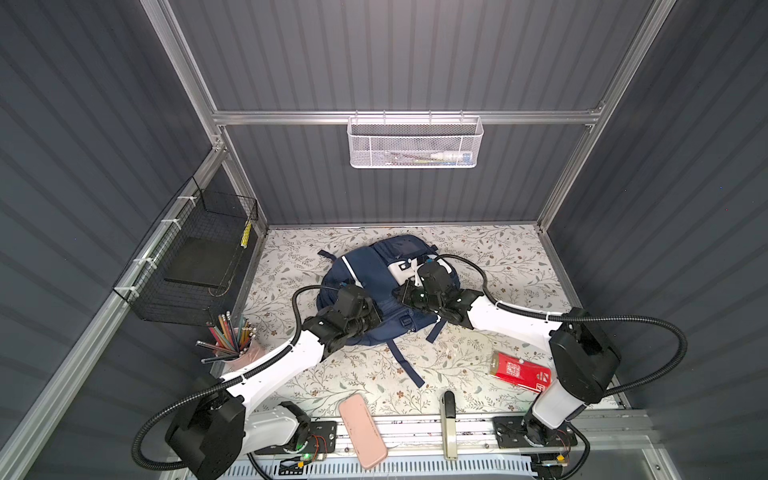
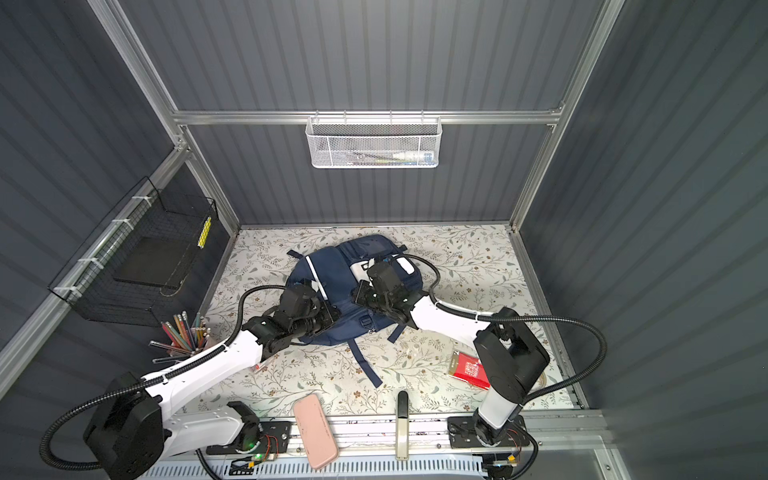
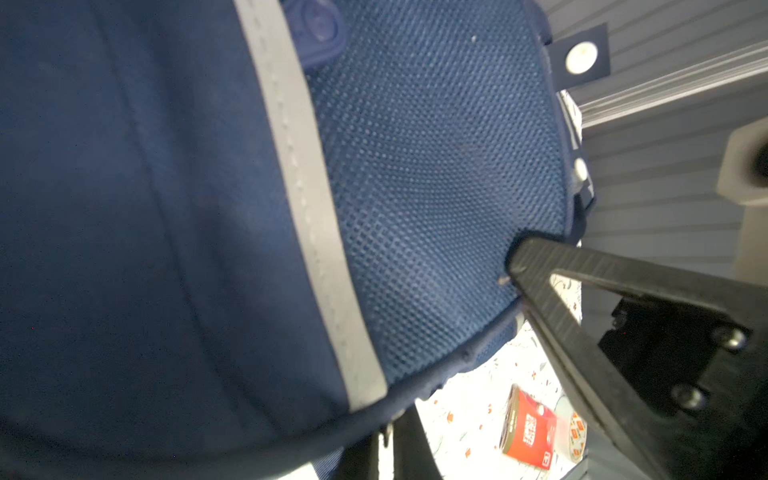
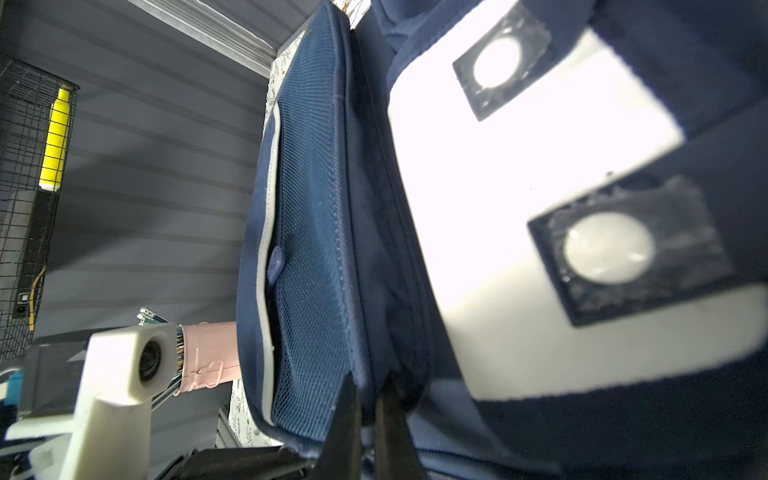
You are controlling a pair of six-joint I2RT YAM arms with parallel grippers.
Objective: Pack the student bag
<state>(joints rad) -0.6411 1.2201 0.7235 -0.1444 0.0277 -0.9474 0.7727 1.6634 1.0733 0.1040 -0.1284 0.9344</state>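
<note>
Presently, a fold of the student bag (image 4: 316, 249) is pinched in the fully closed right tool (image 4: 368, 388); the left tool (image 3: 517, 264), clamped together at the mesh (image 3: 436, 166), should be drawn away gently.

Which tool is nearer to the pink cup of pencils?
Left. The left tool is shut against the student bag's mesh side, the side towards the pencil cup. The right tool pinches the bag farther across, away from the cup.
</note>
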